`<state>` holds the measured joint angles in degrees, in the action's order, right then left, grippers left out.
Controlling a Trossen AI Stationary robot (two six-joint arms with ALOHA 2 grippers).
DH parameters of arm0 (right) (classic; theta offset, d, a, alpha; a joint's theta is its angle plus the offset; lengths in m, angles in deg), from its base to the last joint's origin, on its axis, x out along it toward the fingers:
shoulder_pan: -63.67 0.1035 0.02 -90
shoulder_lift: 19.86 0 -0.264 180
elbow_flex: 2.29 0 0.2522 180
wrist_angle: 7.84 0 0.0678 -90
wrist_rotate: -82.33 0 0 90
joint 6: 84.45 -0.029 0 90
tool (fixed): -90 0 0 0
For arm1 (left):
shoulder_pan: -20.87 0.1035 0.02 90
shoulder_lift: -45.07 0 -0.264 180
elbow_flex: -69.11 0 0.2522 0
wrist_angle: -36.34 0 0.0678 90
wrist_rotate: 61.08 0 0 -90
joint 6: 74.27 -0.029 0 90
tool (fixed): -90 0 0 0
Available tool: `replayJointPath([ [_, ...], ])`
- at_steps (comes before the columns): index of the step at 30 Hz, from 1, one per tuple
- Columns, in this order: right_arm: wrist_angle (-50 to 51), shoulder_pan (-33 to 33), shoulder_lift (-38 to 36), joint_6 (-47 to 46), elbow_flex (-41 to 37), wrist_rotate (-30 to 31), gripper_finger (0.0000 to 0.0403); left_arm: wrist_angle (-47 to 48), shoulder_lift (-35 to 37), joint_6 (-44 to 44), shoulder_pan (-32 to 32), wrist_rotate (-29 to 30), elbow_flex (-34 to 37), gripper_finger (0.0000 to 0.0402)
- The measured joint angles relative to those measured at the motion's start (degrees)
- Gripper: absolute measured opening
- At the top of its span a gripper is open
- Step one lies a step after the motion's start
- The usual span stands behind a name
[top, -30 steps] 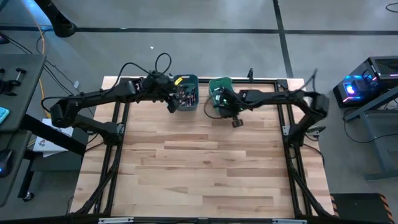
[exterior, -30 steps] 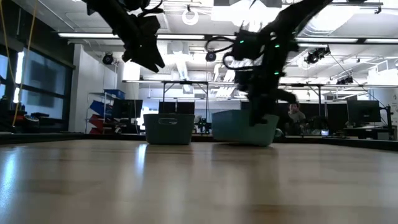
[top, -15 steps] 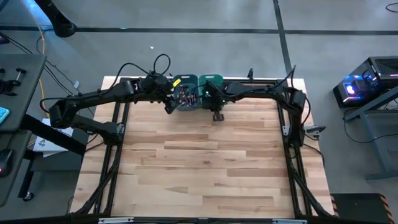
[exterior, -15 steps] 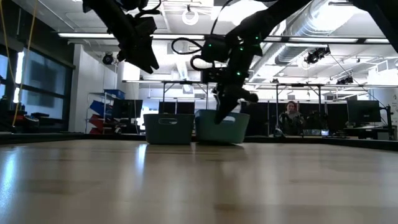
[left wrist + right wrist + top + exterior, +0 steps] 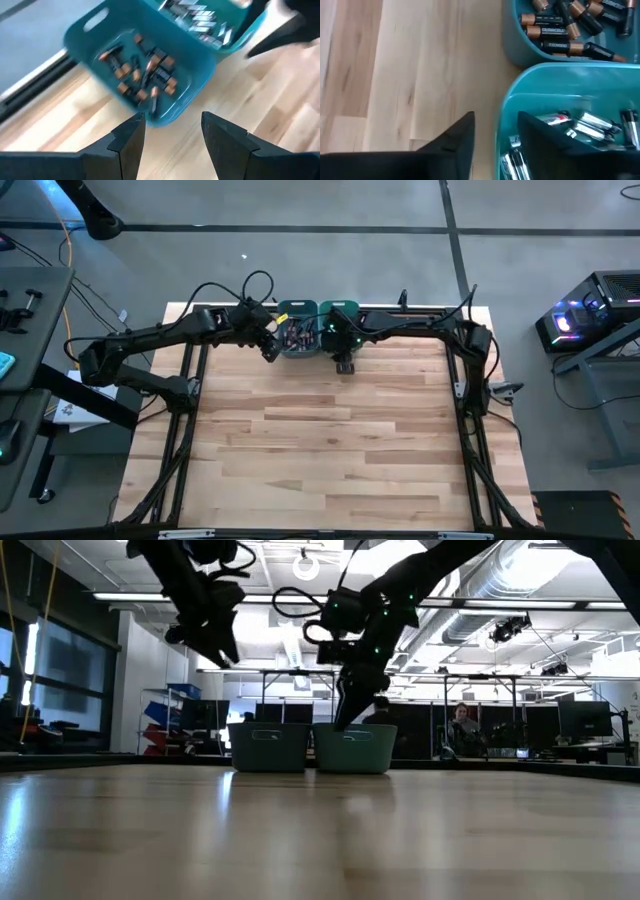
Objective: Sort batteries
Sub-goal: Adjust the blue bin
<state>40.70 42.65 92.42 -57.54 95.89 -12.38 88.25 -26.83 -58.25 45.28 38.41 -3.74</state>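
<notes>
The right gripper hangs at the near rim of the right teal bin, its two dark fingers parted astride that bin's wall, one outside over the wood and one inside, with nothing held between them. In that bin lie the silvery batteries, loosely heaped. Touching it on the left stands the left teal bin, which holds the dark batteries with copper ends. The left gripper hovers just above the near left corner of this bin, its fingers spread apart and empty. Both bins sit side by side at the far edge of the wooden table. In the low view a person sits in the room well behind the table.
</notes>
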Motion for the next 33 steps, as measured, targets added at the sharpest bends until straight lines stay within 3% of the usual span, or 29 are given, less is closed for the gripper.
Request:
replayJointPath([
  [5, 2.4, -0.2, -3.4, -4.4, 3.4, -0.2, 0.0181, 5.8, 0.0, 4.3, 1.3, 1.3, 0.1, 0.0187],
  [13, 3.5, -3.1, -15.9, -14.1, 5.9, 0.2, 0.019, 7.9, -0.6, 17.7, 12.4, -4.1, 5.9, 0.0154],
  [19, 9.9, -6.9, -23.3, -19.5, 5.8, 1.6, 0.019, -7.6, -5.2, 13.1, 19.7, -4.7, 12.9, 0.0118],
  [25, 12.6, -7.9, -27.6, -22.2, 5.7, 6.6, 0.019, -28.1, -15.6, 10.3, 20.7, -7.8, 14.0, 0.0074],
  [33, 16.5, -7.8, -31.5, -27.2, 5.7, 8.2, 0.019, -33.7, -26.0, 10.8, 20.3, -7.6, 9.2, 0.0032],
])
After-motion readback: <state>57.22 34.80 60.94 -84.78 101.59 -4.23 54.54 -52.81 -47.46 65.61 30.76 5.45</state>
